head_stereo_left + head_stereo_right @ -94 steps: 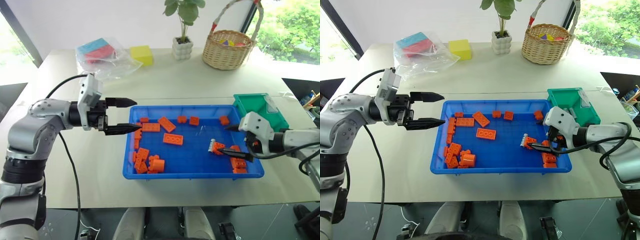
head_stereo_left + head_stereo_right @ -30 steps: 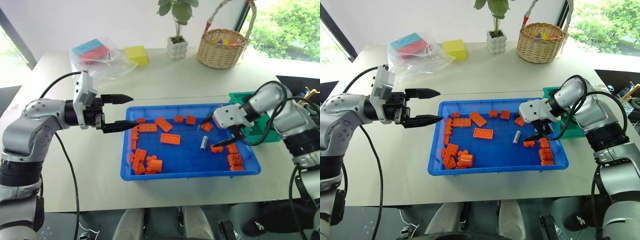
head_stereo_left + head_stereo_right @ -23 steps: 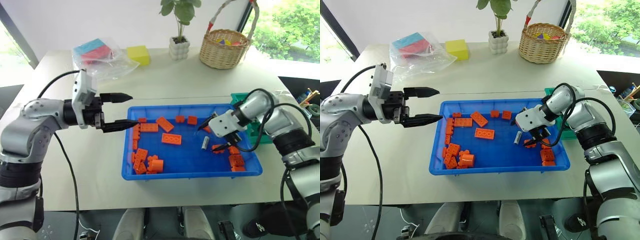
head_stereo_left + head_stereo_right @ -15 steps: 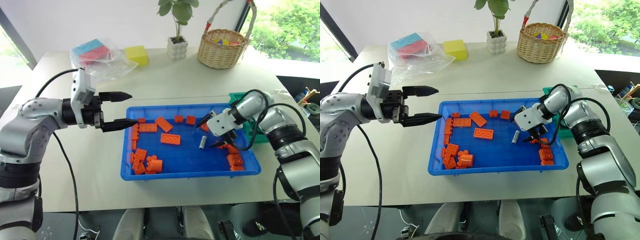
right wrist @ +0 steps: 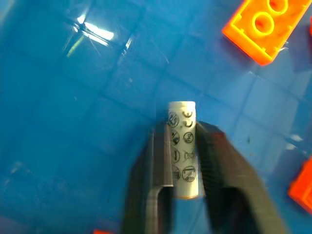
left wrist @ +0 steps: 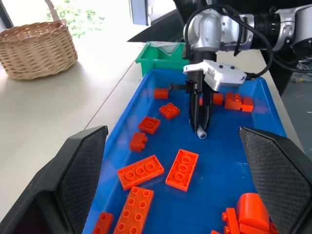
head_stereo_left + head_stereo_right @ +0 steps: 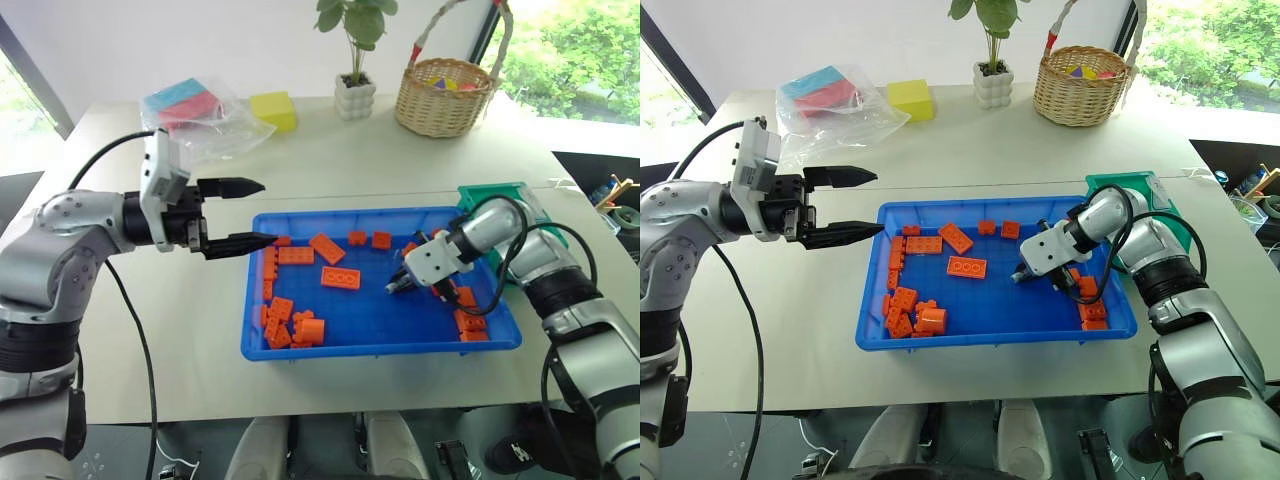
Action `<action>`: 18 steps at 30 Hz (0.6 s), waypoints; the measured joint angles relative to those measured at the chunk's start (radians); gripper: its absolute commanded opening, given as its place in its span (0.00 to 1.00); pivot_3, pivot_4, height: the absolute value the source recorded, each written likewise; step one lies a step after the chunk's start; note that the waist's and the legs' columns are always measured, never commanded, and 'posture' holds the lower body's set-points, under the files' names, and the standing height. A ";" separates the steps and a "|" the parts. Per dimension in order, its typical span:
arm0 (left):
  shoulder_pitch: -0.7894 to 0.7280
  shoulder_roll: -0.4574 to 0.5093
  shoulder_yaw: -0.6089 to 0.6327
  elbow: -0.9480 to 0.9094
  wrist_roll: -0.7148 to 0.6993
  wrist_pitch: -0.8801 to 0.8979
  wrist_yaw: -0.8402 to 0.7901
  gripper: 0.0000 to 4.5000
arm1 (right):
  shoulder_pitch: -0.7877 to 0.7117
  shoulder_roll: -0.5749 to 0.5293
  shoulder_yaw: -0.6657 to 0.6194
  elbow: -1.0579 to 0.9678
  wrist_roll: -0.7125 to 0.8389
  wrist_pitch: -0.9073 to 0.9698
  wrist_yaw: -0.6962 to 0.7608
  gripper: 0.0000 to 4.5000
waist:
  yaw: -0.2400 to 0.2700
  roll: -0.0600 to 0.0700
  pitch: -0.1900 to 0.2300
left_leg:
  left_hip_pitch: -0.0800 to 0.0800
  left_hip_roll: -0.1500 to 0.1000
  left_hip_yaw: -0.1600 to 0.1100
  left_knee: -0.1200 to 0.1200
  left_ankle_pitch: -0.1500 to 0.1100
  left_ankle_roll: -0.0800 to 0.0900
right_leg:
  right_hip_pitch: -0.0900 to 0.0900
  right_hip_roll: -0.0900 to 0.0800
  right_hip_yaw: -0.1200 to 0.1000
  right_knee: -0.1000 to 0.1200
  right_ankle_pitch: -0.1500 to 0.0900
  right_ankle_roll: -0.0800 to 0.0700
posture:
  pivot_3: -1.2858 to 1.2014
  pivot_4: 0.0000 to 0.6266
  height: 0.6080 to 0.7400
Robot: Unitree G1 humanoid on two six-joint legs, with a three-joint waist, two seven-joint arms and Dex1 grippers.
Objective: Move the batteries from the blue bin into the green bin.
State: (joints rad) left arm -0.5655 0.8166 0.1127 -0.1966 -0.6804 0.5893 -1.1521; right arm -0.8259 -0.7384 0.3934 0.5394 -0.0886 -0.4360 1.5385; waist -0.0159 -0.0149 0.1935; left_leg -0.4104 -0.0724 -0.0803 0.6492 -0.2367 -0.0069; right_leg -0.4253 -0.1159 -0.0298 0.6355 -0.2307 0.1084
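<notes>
Right hand (image 5: pixel 181 161) pinched shut on a battery (image 5: pixel 181 146), low over the blue bin (image 7: pixel 380 340) floor among orange bricks (image 7: pixel 341 277). Green bin (image 7: pixel 492 198) just beyond, for the drop. Left hand (image 7: pixel 240 214) open, parked beside the bin.

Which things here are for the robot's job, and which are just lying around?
For the job: the battery between the right gripper's fingers, the blue bin, the green bin.

Just lying around: orange bricks, wicker basket, potted plant, yellow block, plastic bag.
</notes>
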 measured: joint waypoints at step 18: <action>0.009 -0.015 -0.020 0.025 0.001 -0.006 -0.022 1.00 | 0.347 -0.146 -0.629 -0.662 0.243 1.069 -0.613 0.02 | 0.031 0.000 0.000 | -0.002 -0.001 0.000 0.000 0.000 0.001 | 0.000 -0.003 0.000 -0.001 0.000 0.000 | 0.52 0.24 0.71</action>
State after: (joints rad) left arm -0.5566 0.8020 0.0924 -0.1717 -0.6796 0.5834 -1.1740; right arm -0.4787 -0.8843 -0.2359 -0.1229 0.1545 0.6329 0.9253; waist 0.0153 -0.0149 0.1935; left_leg -0.4120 -0.0733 -0.0800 0.6495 -0.2372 -0.0062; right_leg -0.4257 -0.1185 -0.0298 0.6345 -0.2308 0.1082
